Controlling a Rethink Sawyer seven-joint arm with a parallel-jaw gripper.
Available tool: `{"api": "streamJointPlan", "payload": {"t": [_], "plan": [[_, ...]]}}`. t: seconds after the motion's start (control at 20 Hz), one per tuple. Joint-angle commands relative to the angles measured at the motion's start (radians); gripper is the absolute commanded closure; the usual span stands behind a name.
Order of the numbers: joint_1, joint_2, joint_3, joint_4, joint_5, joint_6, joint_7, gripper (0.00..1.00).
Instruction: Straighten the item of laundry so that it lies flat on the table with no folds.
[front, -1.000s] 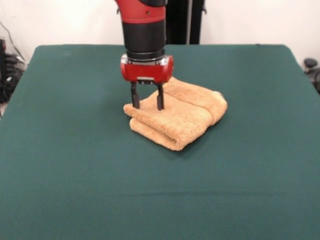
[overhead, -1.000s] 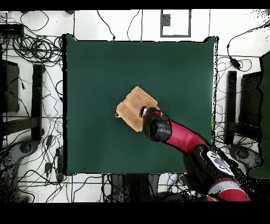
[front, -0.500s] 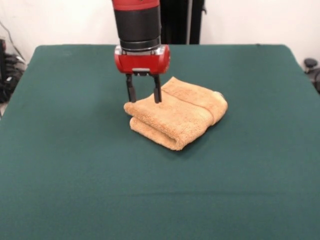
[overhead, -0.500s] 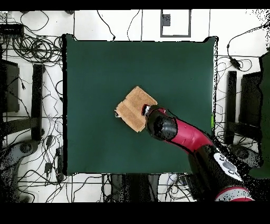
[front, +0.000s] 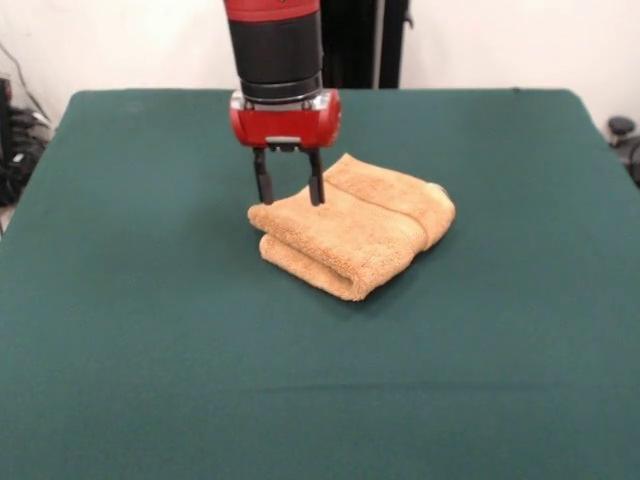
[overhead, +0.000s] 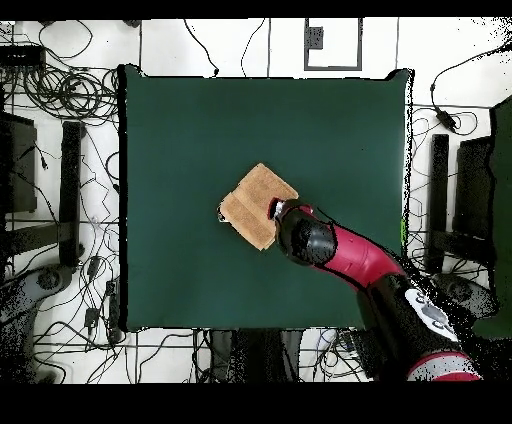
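Two dark fingers (front: 263, 186) point straight down from your claw (front: 288, 190) in the front view, spread with a clear gap between them and nothing caught in that gap. Their tips sit right at the far upper edge of the towel (front: 352, 235); from this angle you cannot tell whether they touch the cloth or hang just above it. Above the fingers you see the red claw housing, then the black wrist segment and the red arm (front: 275, 40) rising out of the top of the picture.

From overhead, the claw (overhead: 275, 210) is mostly hidden under the round black end of the wrist, which overlaps the towel's (overhead: 252, 205) edge on the side nearer the robot's base. The arm (overhead: 355, 258) runs away from it at a slant toward the bottom right corner.

Your towel is not flat. It lies as a thick folded bundle, with a rounded fold facing the front camera and layered edges visible at its left end. A seam or band crosses it near the right end, where the cloth bunches into a lump. From above it reads as a compact, tilted rectangle.

Around it the green table (front: 150, 380) spreads wide on every side, the towel resting a little off centre, well away from every table edge (overhead: 130, 200).
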Motion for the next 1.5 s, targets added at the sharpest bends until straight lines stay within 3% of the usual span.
{"api": "streamJointPlan", "payload": {"t": [0.05, 0.8, 1.15, 1.5], "plan": [[0.036, 0.072, 0.112, -0.042, -0.047, 0.037, 0.062, 0.0], [0.008, 0.148, 0.151, -0.053, -0.086, -0.044, 0.073, 0.0], [-0.018, 0.095, 0.171, -0.053, -0.091, 0.055, 0.053, 0.0], [-0.032, 0.082, 0.192, -0.13, -0.128, 0.202, -0.043, 0.0]]}}
